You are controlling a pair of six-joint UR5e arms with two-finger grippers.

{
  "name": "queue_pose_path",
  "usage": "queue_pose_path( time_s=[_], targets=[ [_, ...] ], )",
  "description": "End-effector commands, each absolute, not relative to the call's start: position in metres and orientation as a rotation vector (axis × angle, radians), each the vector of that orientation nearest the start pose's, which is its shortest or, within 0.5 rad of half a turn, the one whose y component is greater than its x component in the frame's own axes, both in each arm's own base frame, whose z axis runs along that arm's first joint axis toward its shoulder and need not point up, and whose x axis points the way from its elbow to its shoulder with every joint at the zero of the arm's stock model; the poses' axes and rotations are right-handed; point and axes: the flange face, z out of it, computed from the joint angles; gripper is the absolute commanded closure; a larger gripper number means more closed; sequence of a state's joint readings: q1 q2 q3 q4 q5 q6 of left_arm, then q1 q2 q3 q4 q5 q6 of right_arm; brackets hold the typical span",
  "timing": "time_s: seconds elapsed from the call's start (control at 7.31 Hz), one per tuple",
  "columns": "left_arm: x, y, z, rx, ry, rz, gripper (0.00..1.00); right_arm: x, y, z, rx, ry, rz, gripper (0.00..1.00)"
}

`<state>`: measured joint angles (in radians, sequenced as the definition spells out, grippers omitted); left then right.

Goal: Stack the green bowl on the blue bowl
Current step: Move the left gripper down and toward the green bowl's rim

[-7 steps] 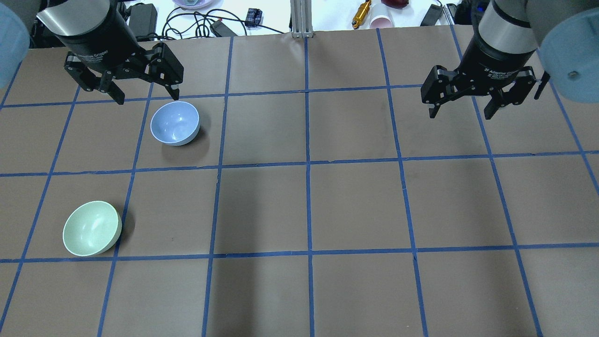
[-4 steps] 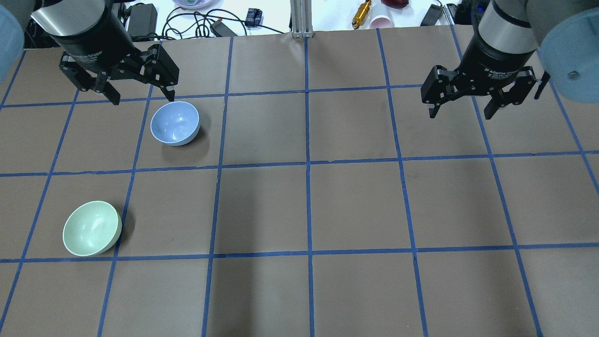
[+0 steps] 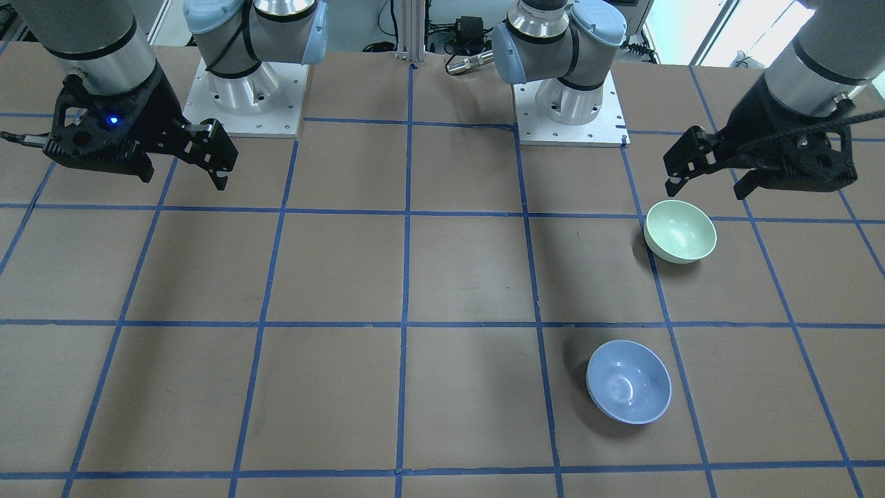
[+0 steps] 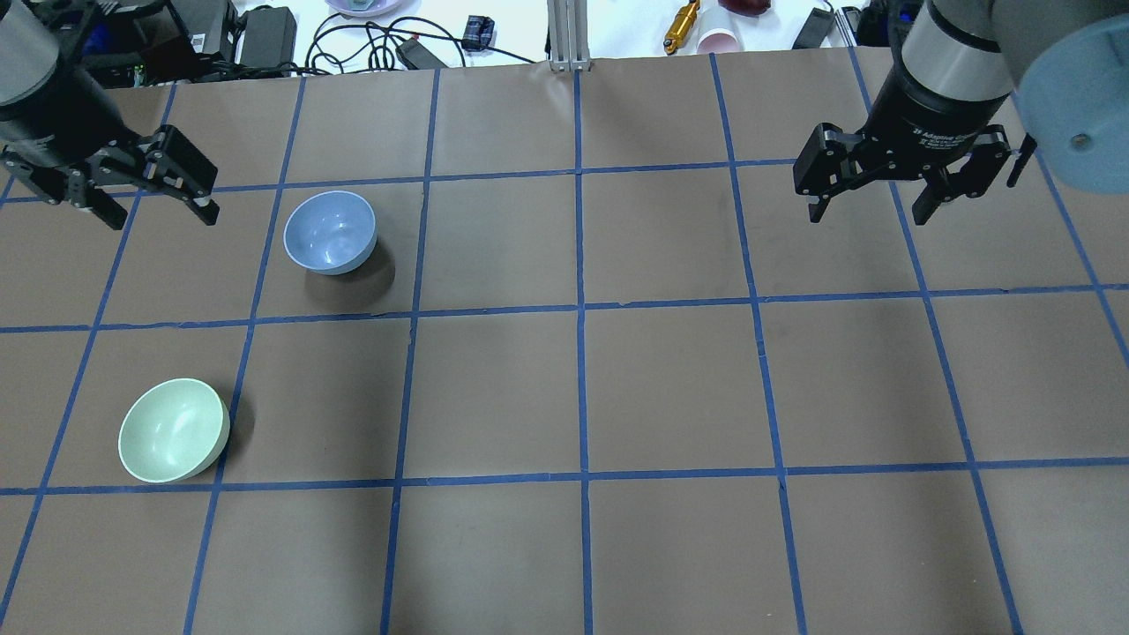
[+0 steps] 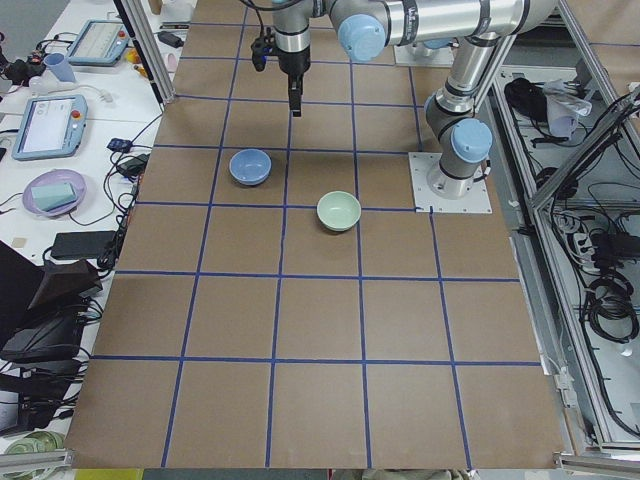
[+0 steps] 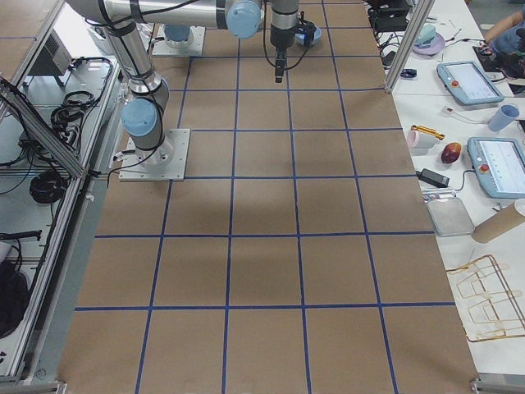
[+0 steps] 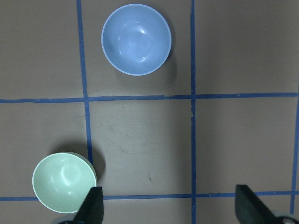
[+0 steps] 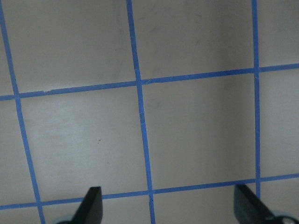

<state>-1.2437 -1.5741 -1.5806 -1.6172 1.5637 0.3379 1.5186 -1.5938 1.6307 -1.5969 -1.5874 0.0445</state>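
Worktop: The worktop point(image 4: 670, 388) was covered in brown paper and marked into squares by a grid of blue tape point(image 4: 579, 309).

Right hand: The right hand point(image 4: 869, 212) hung above the far right part of the worktop, well away from both bowls. Its fingers stood apart with nothing between them. The right wrist view showed only bare paper and tape lines beneath it.

Left hand: The left hand point(image 4: 162, 212) hung above the far left part of the worktop, beside the blue bowl and clear of it. Its fingers stood apart and held nothing. The left wrist view looked down on both bowls, with the green one near one fingertip at the lower edge.

Blue bowl: The blue bowl point(image 4: 330, 232) sat upright and empty on the left side of the worktop, in a square far from the robot. It touched nothing else.

Green bowl: The green bowl point(image 4: 174, 430) sat upright and empty on the left side, nearer the robot than the blue bowl and further left. A tape line ran between the two bowls. They were well apart and not stacked.
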Motion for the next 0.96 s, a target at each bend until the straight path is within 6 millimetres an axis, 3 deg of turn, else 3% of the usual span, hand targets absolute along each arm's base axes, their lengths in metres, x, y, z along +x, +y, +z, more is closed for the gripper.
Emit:
queue_pose_path(
  time_s=[0.0,0.14,0.41,0.55,0.82],
  targets=[
    [0.123,-0.483,0.435,0.031,3.209,0.169,0.0,0.106,-0.487,0.472,0.152,3.155,0.017,0.0],
    [0.166,-0.47,0.413,0.006,3.237,0.194,0.0,0.106,-0.487,0.472,0.152,3.155,0.017,0.0],
    [0.221,-0.434,0.36,-0.02,3.323,0.19,0.0,0.106,-0.487,0.472,0.152,3.155,0.017,0.0],
    [0.234,-0.419,0.326,-0.005,3.323,0.159,0.0,0.106,-0.487,0.472,0.152,3.155,0.017,0.0],
    [0.222,-0.406,0.275,0.006,3.294,0.054,0.0,0.106,-0.487,0.472,0.152,3.155,0.017,0.0]
  ],
)
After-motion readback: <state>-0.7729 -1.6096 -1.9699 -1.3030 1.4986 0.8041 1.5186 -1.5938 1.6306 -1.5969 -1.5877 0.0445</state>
